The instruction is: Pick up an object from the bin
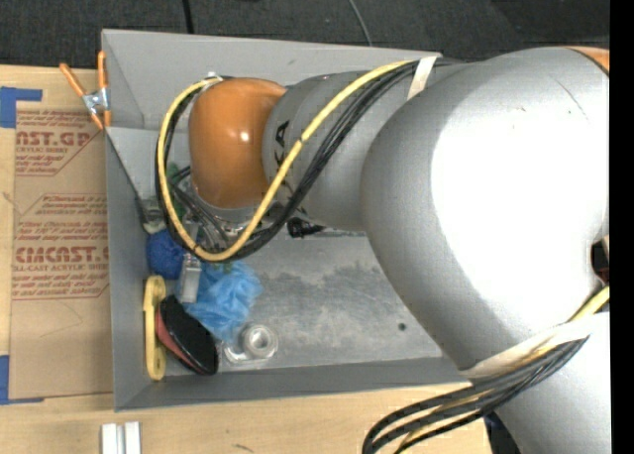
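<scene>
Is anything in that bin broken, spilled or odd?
Nothing looks broken or spilled. The loose things are just bunched in the bin's lower-left corner: a crumpled light-blue piece, a black-and-red item, a yellow frame and a small clear cup.

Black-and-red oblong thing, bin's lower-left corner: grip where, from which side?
Grip the black-and-red oblong thing across its narrow width, from above. It lies flat, slanting toward the lower wall. A yellow piece lies close along its left, a crumpled light-blue thing by its upper right, so its lower end likely has most room.
</scene>
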Tool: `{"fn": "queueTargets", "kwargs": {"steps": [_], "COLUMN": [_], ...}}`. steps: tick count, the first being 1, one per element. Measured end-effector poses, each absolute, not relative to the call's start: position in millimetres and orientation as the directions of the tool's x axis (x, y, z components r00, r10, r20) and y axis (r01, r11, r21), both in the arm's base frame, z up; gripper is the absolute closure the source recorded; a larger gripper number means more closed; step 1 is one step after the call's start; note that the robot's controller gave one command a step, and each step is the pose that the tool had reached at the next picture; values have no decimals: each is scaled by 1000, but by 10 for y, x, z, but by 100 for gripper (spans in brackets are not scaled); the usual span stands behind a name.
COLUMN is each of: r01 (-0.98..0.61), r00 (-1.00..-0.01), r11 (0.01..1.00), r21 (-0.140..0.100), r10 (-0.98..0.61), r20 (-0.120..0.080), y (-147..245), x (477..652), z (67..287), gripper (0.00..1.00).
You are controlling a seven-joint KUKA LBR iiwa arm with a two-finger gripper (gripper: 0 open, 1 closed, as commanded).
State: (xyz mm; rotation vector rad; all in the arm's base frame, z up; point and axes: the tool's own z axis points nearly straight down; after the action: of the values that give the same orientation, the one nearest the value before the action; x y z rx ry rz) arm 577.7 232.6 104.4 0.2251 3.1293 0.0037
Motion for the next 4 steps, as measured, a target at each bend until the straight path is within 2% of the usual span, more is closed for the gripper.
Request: {"fn": "queueTargets", "kwargs": {"steps": [1, 2, 4], "r01": [218, 326, 326], "r00": [-976, -945, -945], "r11": [976, 945, 945], "r21": [4, 12, 12], "r10": [218, 326, 326], "r20": [-6, -9, -9], "y": [2406, 2429, 2428], "x": [5755, 5804, 5802], "z": [872, 767, 794], "gripper": [0, 100, 100]}}
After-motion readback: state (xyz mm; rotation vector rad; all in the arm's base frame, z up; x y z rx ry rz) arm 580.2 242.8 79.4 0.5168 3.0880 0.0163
